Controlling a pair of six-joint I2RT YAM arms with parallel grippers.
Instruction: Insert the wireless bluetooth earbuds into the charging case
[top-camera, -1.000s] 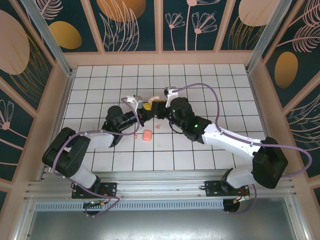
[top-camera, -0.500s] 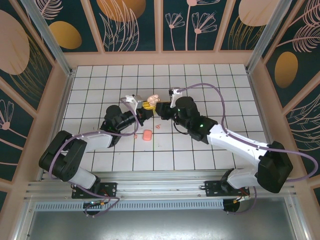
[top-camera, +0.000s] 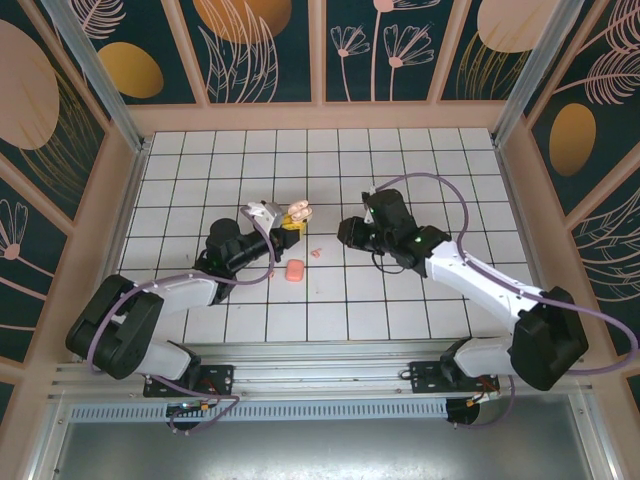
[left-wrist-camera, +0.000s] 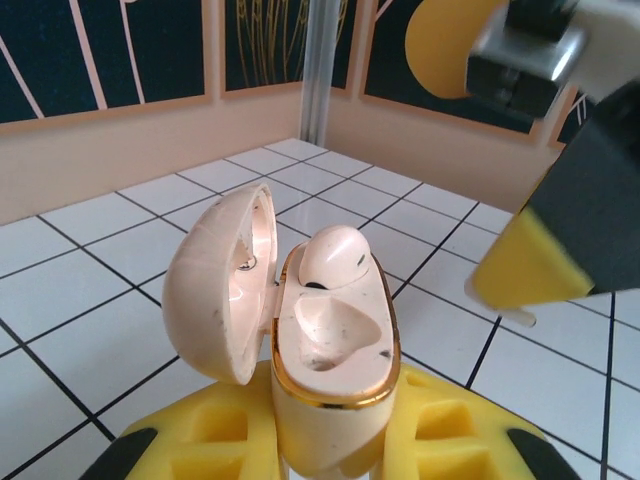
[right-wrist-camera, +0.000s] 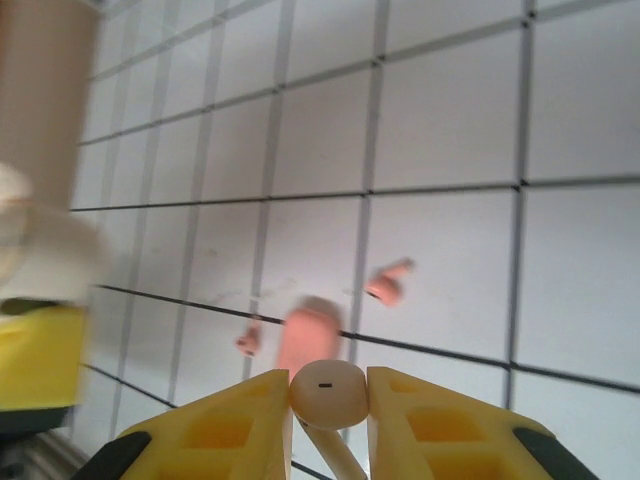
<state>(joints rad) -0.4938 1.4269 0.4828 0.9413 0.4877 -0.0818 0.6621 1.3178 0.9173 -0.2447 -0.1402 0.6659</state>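
My left gripper (left-wrist-camera: 335, 445) is shut on the base of the pale pink charging case (left-wrist-camera: 335, 350), held upright between yellow fingers (left-wrist-camera: 200, 440). The case's lid (left-wrist-camera: 215, 280) hangs open to the left. One pale earbud (left-wrist-camera: 335, 258) sits in the far socket and the near socket is bare. In the top view the case (top-camera: 297, 211) is above the tiles at my left gripper (top-camera: 288, 224). My right gripper (right-wrist-camera: 328, 395) is shut on a second pale earbud (right-wrist-camera: 326, 390), and it (top-camera: 345, 233) hangs about a tile right of the case.
A salmon-pink rounded box (top-camera: 294, 270) lies on the tiles between the arms. Two tiny pink bits lie beside it, one (top-camera: 317, 252) to its upper right and one (top-camera: 270, 272) to its left. The pink wall (left-wrist-camera: 150, 150) rises behind the case.
My right gripper has drawn back from the case, to the right and slightly nearer, with the earbud still in it. The left gripper has stayed shut on the case and barely shifted.
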